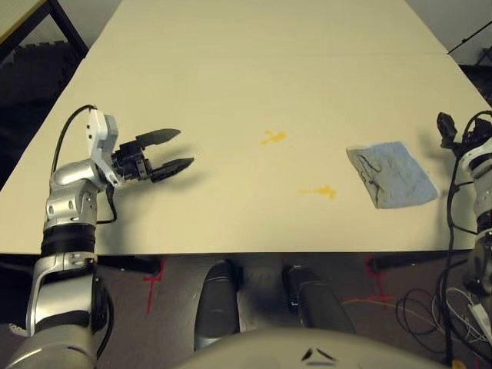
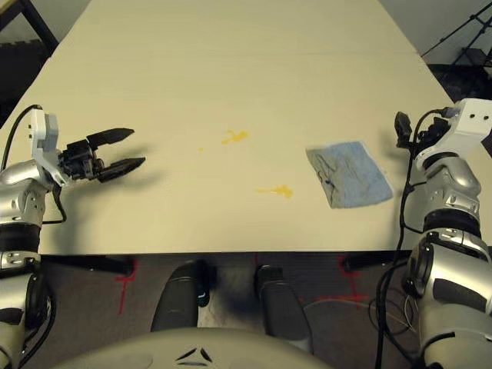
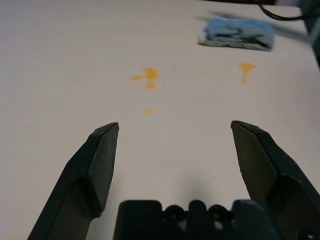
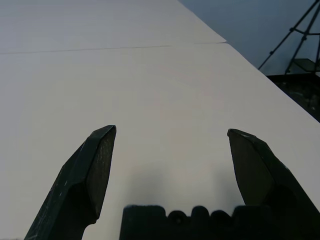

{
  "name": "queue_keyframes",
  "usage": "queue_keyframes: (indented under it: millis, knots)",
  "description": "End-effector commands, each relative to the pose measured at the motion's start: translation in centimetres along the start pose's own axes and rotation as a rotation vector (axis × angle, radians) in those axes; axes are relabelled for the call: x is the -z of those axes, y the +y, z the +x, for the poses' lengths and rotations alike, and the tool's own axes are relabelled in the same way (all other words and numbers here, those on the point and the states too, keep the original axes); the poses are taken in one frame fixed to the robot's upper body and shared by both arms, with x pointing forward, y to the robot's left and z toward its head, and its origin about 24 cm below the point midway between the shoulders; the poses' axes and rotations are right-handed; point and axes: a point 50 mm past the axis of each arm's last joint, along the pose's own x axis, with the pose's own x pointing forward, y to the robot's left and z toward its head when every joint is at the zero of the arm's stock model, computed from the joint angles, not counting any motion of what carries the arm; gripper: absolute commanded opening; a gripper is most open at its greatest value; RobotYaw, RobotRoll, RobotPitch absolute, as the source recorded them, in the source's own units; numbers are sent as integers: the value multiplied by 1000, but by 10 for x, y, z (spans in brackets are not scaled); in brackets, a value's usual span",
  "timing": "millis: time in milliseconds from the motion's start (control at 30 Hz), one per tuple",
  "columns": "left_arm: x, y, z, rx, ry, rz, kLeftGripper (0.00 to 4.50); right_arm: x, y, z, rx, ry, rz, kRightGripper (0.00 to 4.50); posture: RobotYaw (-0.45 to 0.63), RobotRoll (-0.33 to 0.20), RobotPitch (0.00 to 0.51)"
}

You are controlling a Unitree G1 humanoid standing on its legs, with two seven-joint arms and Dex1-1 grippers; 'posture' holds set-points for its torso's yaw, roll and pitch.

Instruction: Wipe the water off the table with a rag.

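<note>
Rag [image 1: 392, 174], rumpled blue-grey, dark squiggles

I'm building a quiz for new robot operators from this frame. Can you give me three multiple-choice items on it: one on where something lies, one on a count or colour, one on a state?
1. Where does the rag lie?
A. near the right gripper
B. under the left gripper
C. on the floor

2. How many main splotches of water mark the table?
A. none
B. two
C. five

3. How do the left gripper's fingers stand?
A. shut on the rag
B. shut, empty
C. open, empty

Answers:
1. A: the cloth rests flat on the table's right side, by the right arm.
2. B: one yellow-orange splotch lies farther out, another nearer the table's near edge.
3. C: the left wrist view shows bare table between the spread fingers.
</note>
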Motion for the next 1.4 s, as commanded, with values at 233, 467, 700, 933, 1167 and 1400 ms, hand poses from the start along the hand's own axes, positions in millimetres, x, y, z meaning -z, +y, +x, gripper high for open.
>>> queue_keyframes:
  millis: [233,467,700,933,1167,1400]
  knots:
    - [3,-11,12,72,-4,32,4500,1,-13,-15,-252,214,47,4444,118,0,174]
    - [5,-10,14,63,-15,37,4500,-6,-22,-39,-467,404,75,4444,111,0,176]
    - [5,-9,15,62,-21,42,4500,5,-10,-52,-597,531,110,4444,108,0,178]
    - [5,-9,15,62,-22,47,4500,27,13,-55,-650,593,115,4444,121,0,173]
    - [7,-12,15,70,-16,52,4500,43,43,-57,-731,628,139,4444,126,0,167]
    - [5,-11,18,73,-20,54,4500,57,63,-60,-789,696,86,4444,124,0,174]
